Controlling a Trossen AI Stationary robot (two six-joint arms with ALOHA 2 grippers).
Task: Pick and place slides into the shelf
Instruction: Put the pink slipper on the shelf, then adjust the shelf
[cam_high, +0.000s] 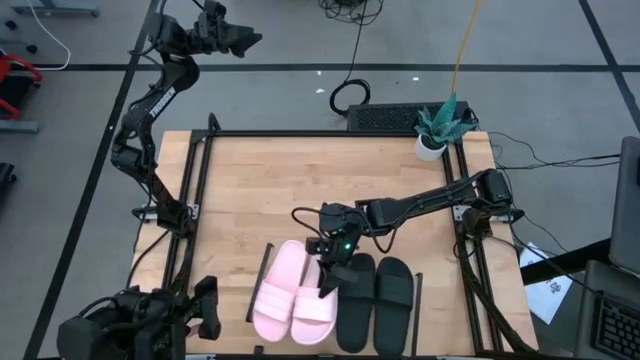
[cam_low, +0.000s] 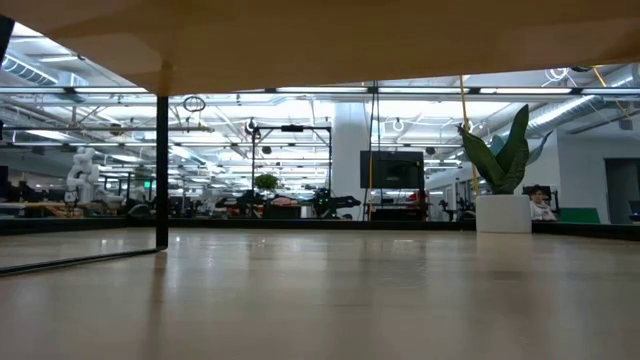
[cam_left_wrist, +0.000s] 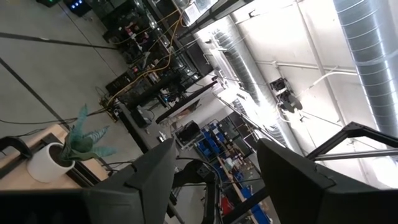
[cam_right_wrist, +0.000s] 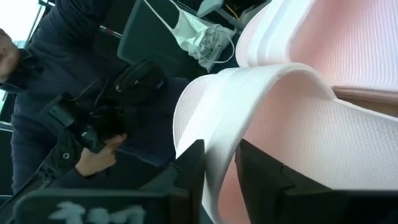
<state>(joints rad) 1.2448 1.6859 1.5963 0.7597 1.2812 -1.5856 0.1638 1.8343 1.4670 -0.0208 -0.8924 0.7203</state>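
Observation:
Four slides lie side by side near the table's near edge, between two thin black rails (cam_high: 264, 283) of the shelf. The pink pair (cam_high: 283, 296) is on the left and the black pair (cam_high: 375, 303) on the right. My right gripper (cam_high: 327, 276) reaches in from the right, over the right pink slide (cam_high: 318, 305), and is shut on its strap. In the right wrist view that strap (cam_right_wrist: 292, 118) fills the middle of the picture. My left gripper (cam_high: 236, 40) is raised beyond the table's far left corner and is open (cam_left_wrist: 217, 180), pointing into the room. My right gripper pinches the edge of the right pink slide's broad strap (cam_right_wrist: 219, 155) between its two fingers (cam_right_wrist: 189, 167), one on each face of the strap. The fingers slant down from above and from the table's far side. Whether the slide is lifted off the board, I cannot tell.
A potted plant (cam_high: 437, 128) stands at the table's far right corner, and black frame rails run along the table's left (cam_high: 190, 200) and right (cam_high: 470, 230) sides. In the right wrist view, a person in dark clothes holds a black device (cam_right_wrist: 93, 134) beyond the near edge.

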